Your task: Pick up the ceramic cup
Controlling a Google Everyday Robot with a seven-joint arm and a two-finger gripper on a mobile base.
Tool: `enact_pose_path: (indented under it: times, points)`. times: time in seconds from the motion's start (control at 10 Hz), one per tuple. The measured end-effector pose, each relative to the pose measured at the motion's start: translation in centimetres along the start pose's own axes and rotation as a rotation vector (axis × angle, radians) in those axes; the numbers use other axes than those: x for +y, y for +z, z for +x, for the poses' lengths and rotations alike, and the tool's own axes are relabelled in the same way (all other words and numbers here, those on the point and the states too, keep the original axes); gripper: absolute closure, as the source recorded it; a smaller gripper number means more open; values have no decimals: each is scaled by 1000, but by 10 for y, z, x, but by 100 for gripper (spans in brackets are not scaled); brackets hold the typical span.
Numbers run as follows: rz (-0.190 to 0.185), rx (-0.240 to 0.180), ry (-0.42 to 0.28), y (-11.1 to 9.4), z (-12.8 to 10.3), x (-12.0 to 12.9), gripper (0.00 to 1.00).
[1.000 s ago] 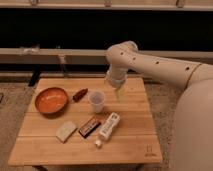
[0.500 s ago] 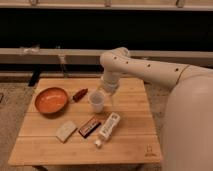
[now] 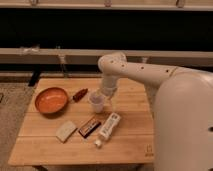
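Hanging near the centre of the frame, the tool sits right at the rim of the ceramic cup, which stands upright mid-tabletop, right of the orange bowl. It looks lined up for a grasp from above, and it is spread open.
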Motion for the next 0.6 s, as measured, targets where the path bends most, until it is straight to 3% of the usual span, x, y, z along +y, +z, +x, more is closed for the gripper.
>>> enact_pose_path:
  times: [0.4, 0.6]
  points:
    - [-17, 12, -10, 15, -6, -4, 22]
    - [-23, 29, -3, 18, -4, -3, 39]
